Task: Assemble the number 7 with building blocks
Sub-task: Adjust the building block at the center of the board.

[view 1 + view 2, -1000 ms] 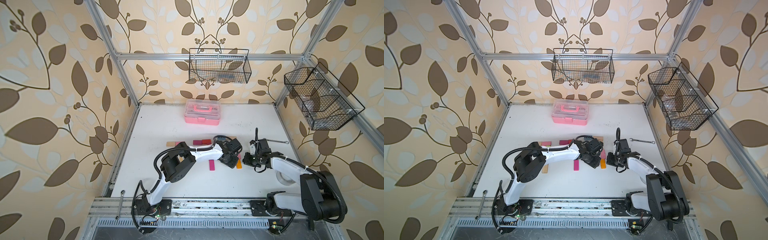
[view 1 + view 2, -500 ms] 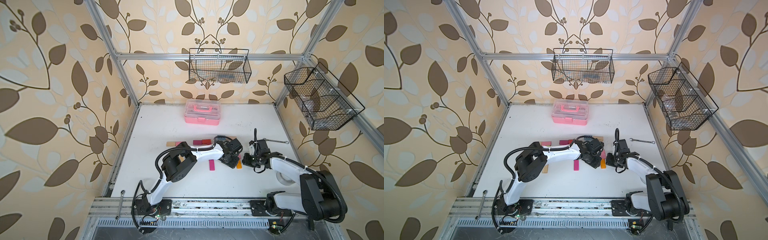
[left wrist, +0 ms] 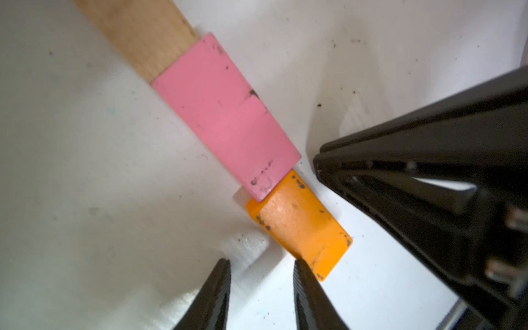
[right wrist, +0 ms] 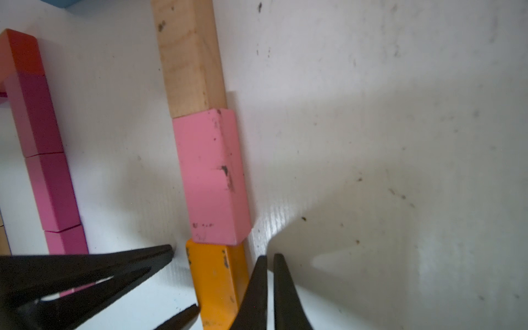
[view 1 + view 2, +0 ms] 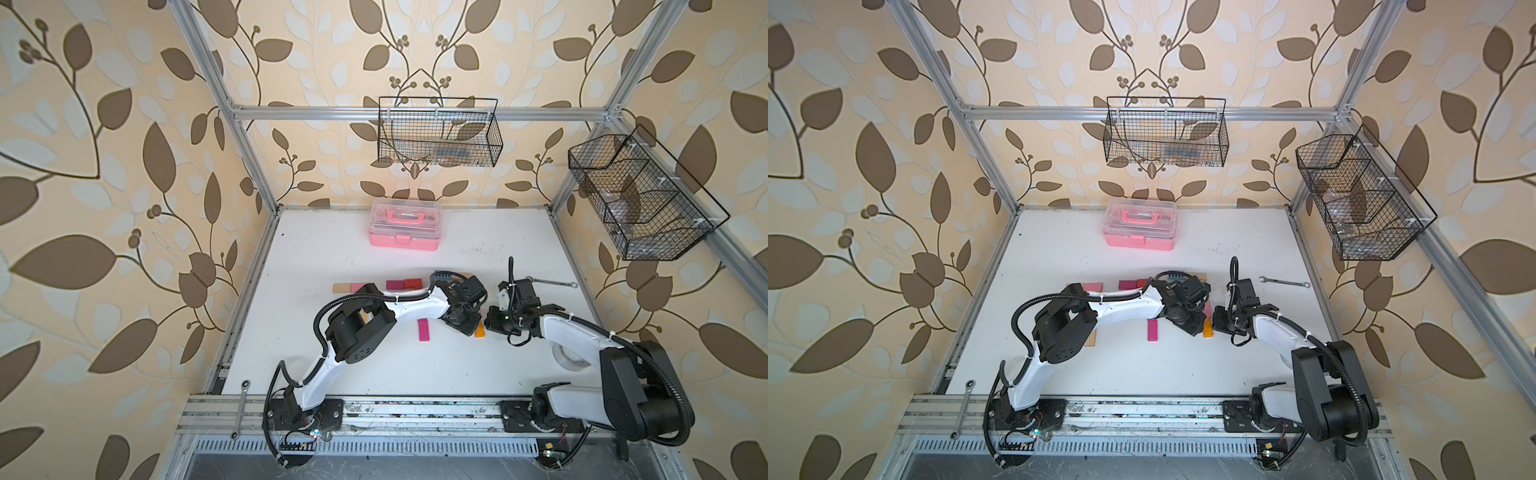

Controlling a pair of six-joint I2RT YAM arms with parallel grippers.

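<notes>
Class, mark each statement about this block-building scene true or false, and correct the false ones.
1. The light pink block lies end to end between the plain wood block and the orange block. True.
2. The right gripper is wide open. False: it is shut.
3. The left gripper clamps the orange block. False: its jaws stand apart with nothing between them; the block lies beside one finger.
4. The pink plastic case stands well apart from all three blocks. True.

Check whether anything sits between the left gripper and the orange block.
Nothing visible does: the open left gripper hangs right at the orange block's free end. The shut right gripper sits beside the block, not between them.
</notes>
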